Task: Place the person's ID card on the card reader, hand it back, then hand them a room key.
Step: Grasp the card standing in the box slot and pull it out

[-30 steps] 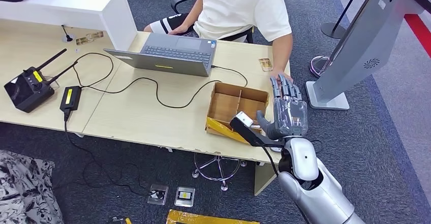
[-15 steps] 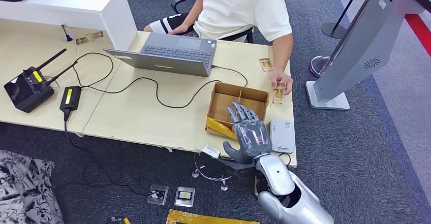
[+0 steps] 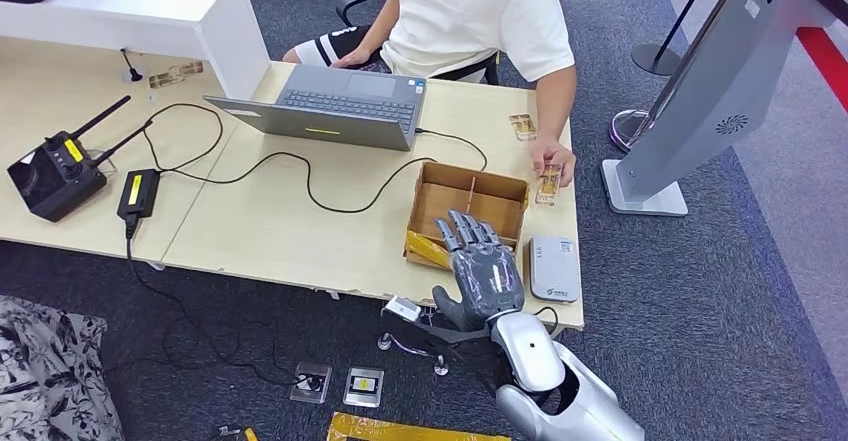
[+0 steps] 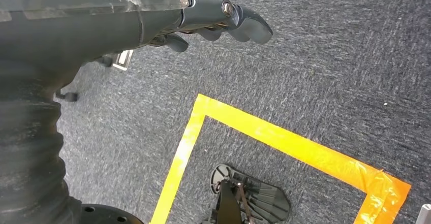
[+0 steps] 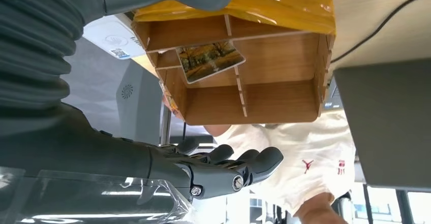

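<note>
My right hand [image 3: 482,269] hovers over the near edge of the wooden box [image 3: 470,174], fingers spread and holding nothing. In the right wrist view its fingers [image 5: 239,165] stretch past the box [image 5: 277,98], where a picture-printed card [image 5: 210,60] lies in one compartment. The white card reader [image 3: 553,268] lies on the desk just right of the hand. A person's hand [image 3: 555,158] pins a small card [image 3: 547,183] to the desk beyond the reader. My left hand [image 4: 223,18] hangs over the carpet, fingers extended and holding nothing.
A second card [image 3: 521,126] lies by the person's arm. Yellow tape covers the box's near wall. A laptop [image 3: 340,106], its cable [image 3: 300,176], a power brick [image 3: 138,193] and a black controller [image 3: 55,176] occupy the desk's left. A grey kiosk [image 3: 690,101] stands at the right.
My right hand has drawn back from beside the person's hand, moving left and toward me to the box's near edge. The person now holds the card on the desk.
</note>
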### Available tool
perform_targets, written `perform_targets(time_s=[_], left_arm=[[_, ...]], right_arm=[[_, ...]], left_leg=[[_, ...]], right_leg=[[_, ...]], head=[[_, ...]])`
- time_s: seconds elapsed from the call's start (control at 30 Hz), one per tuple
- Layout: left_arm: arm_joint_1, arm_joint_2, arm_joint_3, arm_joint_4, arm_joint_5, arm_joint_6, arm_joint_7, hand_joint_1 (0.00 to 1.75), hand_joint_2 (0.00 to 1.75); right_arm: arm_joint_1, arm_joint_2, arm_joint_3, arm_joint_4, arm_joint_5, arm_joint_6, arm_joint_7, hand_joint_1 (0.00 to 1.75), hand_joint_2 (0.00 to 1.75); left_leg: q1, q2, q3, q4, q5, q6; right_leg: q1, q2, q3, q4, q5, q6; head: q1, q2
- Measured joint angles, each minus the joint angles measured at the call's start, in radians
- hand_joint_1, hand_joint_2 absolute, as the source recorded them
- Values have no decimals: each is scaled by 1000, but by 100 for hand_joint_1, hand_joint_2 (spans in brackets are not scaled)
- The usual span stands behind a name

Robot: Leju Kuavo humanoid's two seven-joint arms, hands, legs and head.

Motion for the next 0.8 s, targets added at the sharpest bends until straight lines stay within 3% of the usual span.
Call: perform_targets(time_s=[0.33, 0.8], left_arm=[[-11, -6, 1, 1, -48, 0, 14, 0, 175], [-18, -7, 1, 2, -78, 0, 29, 0, 175]], right_arm=[[-54, 32, 3, 111, 52, -146, 31, 6, 175], [-105, 86, -8, 284, 37, -152, 12, 12, 175]], left_leg=[[0, 0, 0, 0, 0, 0], [0, 0, 0, 0, 0, 0]], right_leg=[[0, 0, 0, 0, 0, 0], [0, 0, 0, 0, 0, 0]], head=[[0, 0], [0, 0]])
